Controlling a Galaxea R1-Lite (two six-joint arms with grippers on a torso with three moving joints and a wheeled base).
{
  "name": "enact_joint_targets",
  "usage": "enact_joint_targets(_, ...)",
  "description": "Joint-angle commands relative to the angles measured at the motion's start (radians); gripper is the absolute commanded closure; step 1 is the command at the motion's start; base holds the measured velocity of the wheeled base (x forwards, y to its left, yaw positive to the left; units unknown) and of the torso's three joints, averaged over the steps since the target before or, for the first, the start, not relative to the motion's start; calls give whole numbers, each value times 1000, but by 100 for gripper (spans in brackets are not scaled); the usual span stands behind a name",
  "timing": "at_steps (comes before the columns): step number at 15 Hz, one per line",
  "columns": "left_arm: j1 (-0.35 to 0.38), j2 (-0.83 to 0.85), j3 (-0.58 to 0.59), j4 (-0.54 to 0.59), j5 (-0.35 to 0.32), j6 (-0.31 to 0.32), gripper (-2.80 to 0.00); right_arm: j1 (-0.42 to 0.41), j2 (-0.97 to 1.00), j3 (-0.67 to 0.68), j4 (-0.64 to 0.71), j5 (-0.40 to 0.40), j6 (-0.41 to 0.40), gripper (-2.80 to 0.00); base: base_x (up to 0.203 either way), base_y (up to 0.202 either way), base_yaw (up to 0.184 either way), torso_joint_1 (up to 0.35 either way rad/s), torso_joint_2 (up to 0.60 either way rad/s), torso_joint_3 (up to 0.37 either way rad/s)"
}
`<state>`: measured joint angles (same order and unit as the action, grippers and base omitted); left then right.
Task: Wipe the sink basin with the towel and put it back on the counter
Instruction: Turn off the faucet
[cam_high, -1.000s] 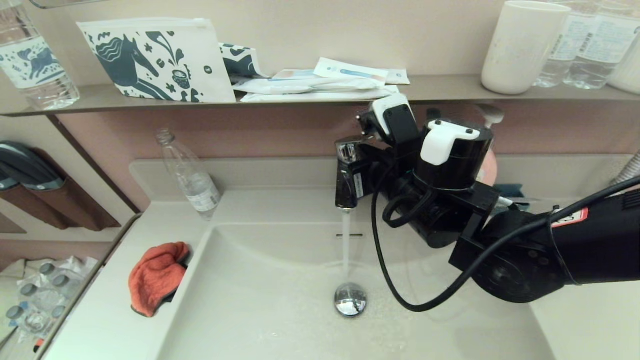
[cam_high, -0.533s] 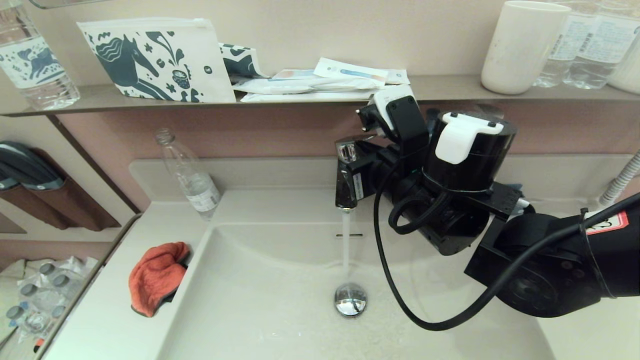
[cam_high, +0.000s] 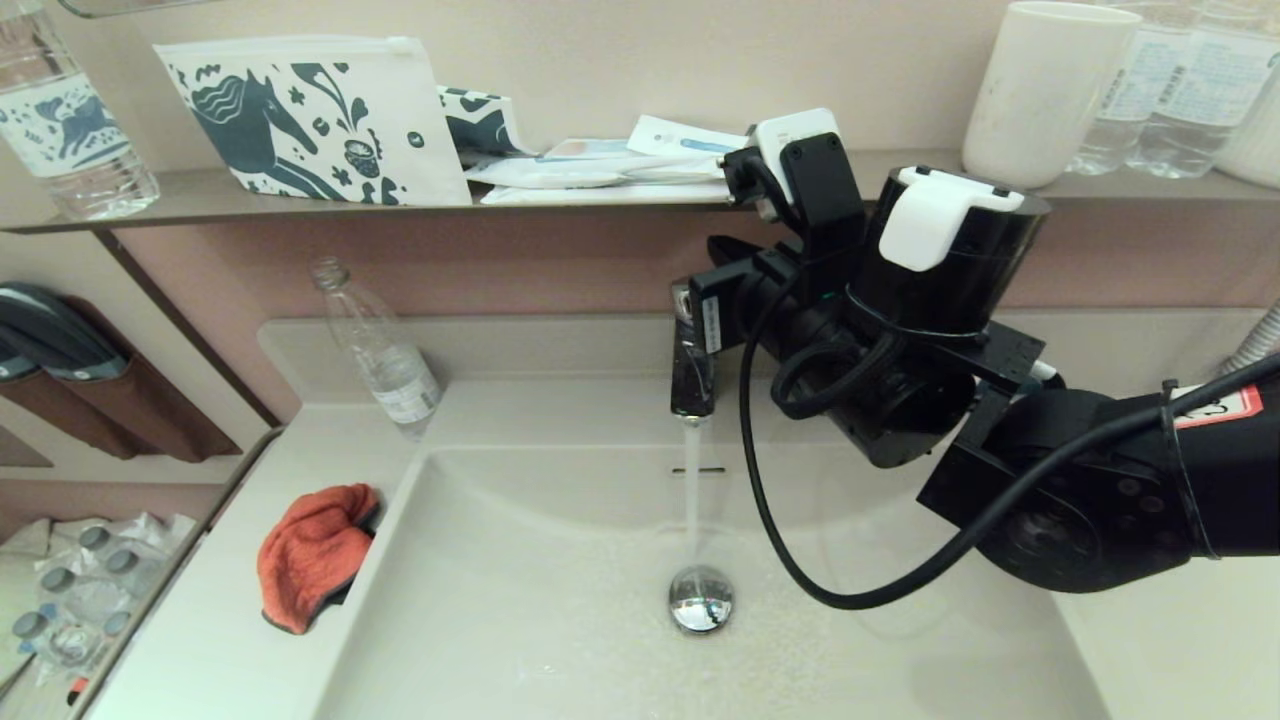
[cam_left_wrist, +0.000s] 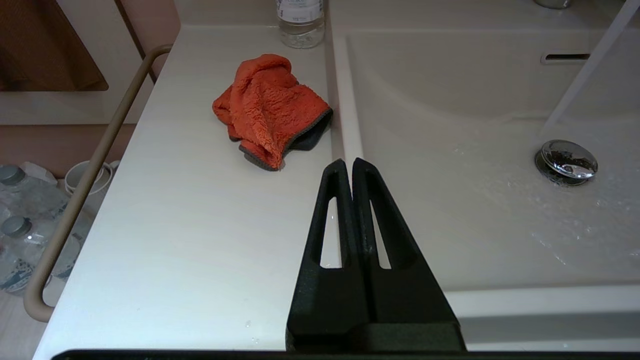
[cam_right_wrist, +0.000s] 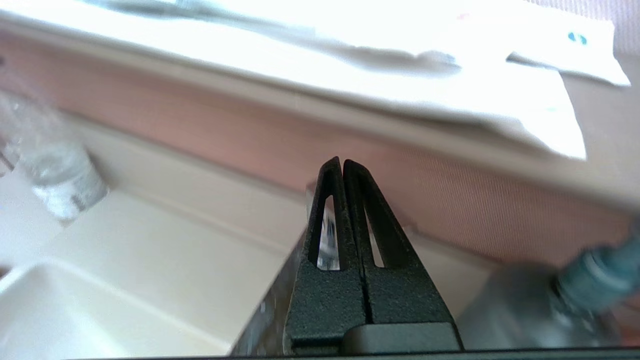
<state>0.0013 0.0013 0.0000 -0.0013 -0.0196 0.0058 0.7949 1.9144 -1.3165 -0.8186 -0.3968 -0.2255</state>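
Towel, small, orange-red terry with a dark grey edge (cam_high: 312, 556), lies bunched on the cream-white surface (cam_high: 215, 640) left of the glossy basin (cam_high: 560, 600). My left hand (cam_left_wrist: 352, 165) is pressed together; my right hand (cam_right_wrist: 342, 165), also together, hovers at the running chrome tap (cam_high: 690, 370).

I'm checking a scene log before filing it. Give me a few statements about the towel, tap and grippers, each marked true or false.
1. The towel lies on the counter. True.
2. Water runs from the faucet into the sink basin. True.
3. The left gripper holds the towel. False: shut, empty, short of it.
4. The right gripper has open jaws. False: shut, up by the faucet.
5. The towel is blue. False: orange-red.
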Motion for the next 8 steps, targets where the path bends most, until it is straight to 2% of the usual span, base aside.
enact_joint_targets(1,0,0,0,0,0,0,0,-9,50,-64,20,-2,-2,0,0,0,0,0,0,0)
enact_joint_targets(8,0,0,0,0,0,0,0,-42,87,-90,69,-2,-29,0,0,0,0,0,0,0)
